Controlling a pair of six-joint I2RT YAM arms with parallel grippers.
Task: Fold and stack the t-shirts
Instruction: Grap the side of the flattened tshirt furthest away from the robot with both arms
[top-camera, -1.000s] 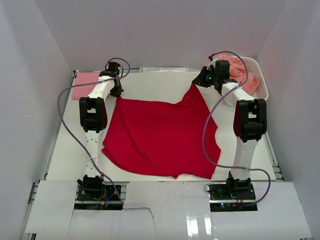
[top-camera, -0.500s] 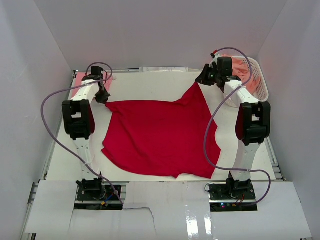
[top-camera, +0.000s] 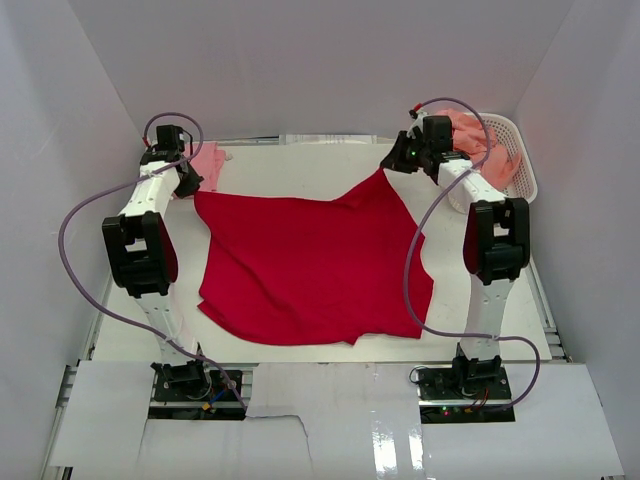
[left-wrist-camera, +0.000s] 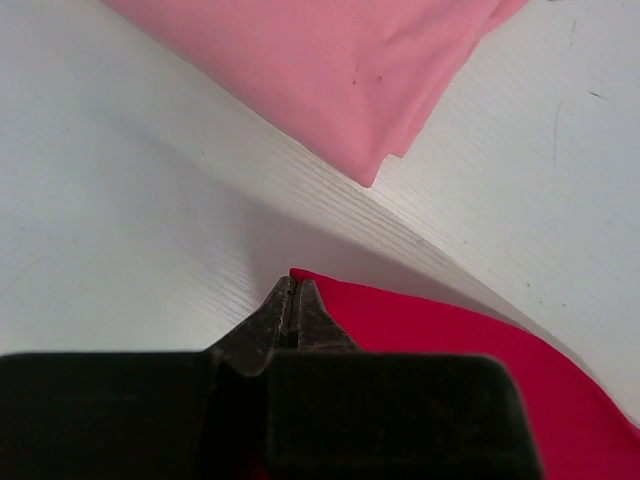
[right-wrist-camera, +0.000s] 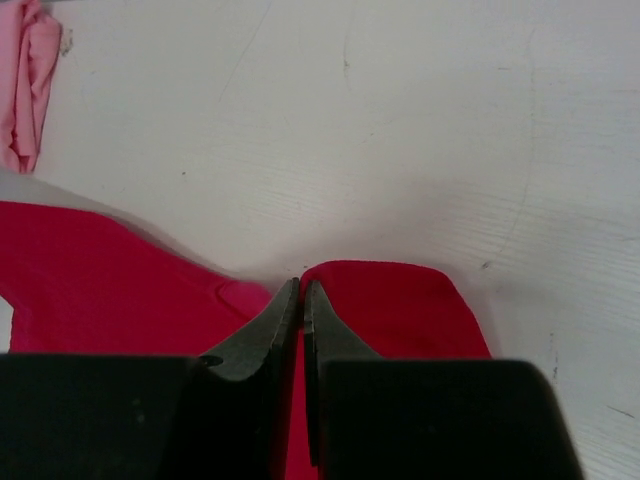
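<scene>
Overhead: the red t-shirt (top-camera: 310, 270) lies spread over the middle of the white table (top-camera: 290, 165), mostly flat and lightly wrinkled. Its far edge is stretched fairly straight between the two arms. Its near hem runs uneven toward 6 o'clock.

At 10 o'clock, the left gripper (left-wrist-camera: 293, 290) has its jaws pressed together, pinching the shirt's far-left corner. The wrist view shows the red tip caught right at the fingertips, with a shadow on the table beside it.

At 1 o'clock, the right gripper (right-wrist-camera: 302, 290) likewise has its jaws pressed together, on the far-right corner. Red cloth bulges on either side of the tips.

The pink t-shirt (top-camera: 208, 160) is folded and lies flat at 11 o'clock, just beyond the left gripper. It is near the red corner but apart from it.

At 2 o'clock a white latticed basket (top-camera: 517, 170) sits by the right wall. The salmon-orange t-shirts (top-camera: 470, 135) are heaped inside, rising above its rim. The right arm's wrist crosses in front of it.
</scene>
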